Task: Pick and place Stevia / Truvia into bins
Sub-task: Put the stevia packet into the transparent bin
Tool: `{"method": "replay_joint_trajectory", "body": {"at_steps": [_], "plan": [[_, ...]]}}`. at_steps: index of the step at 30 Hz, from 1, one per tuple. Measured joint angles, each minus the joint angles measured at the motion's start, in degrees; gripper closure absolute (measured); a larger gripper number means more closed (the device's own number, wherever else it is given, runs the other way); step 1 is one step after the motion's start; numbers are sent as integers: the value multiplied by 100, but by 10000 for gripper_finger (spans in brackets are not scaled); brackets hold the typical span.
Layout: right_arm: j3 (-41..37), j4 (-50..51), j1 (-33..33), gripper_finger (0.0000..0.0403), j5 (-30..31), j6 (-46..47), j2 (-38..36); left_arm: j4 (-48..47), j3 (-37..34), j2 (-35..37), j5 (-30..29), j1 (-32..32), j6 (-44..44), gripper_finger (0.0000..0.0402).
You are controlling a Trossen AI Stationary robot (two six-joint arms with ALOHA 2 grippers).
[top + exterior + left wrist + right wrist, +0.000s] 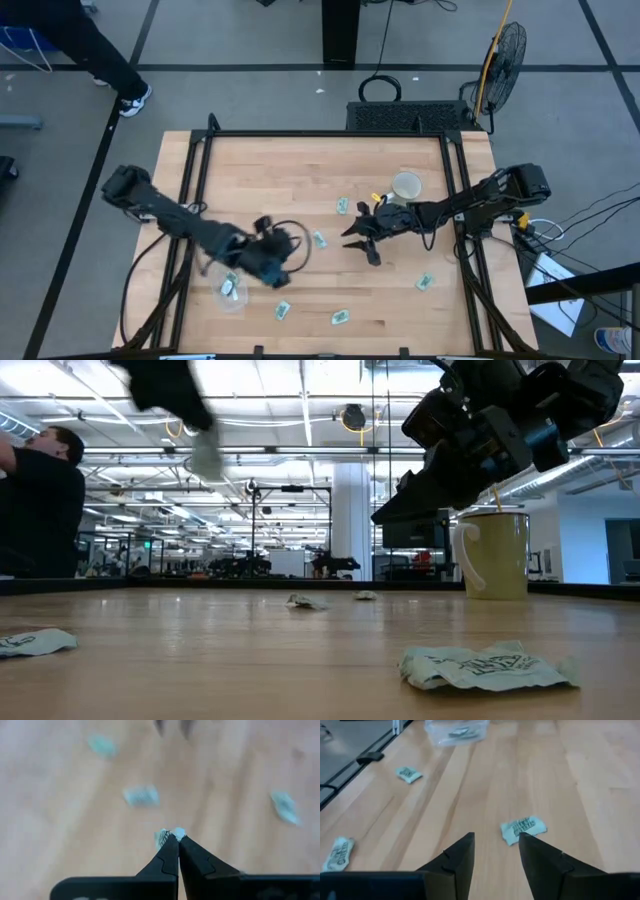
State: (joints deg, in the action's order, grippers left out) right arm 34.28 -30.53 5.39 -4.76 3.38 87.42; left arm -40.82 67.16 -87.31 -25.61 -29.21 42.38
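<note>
Left claw: pinching a packet by its edge.
Right claw: spread above another packet.
Handling: light, limp paper; you should nip an edge.

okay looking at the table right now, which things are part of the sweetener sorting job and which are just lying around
Part of the job:
- small pale green and white paper sweetener packets
- clear round plastic bowl, packets inside
- left gripper, pinching a packet
- right gripper, fingers open

Just lying about:
- cream ceramic mug
- black floor fan
</note>
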Motion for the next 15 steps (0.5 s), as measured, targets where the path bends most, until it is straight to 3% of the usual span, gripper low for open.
{"method": "replay_joint_trajectory", "body": {"at_steps": [6,10,15], "plan": [[0,45,-2,256,13,0,2,-1384,-13,39,1154,-1109,2413,395],[-1,69,-2,254,17,0,2,-1848,-13,-113,1234,-1635,3933,398],[-2,69,-2,254,16,2,2,-2235,-13,-315,1220,-1912,4796,390]]}}
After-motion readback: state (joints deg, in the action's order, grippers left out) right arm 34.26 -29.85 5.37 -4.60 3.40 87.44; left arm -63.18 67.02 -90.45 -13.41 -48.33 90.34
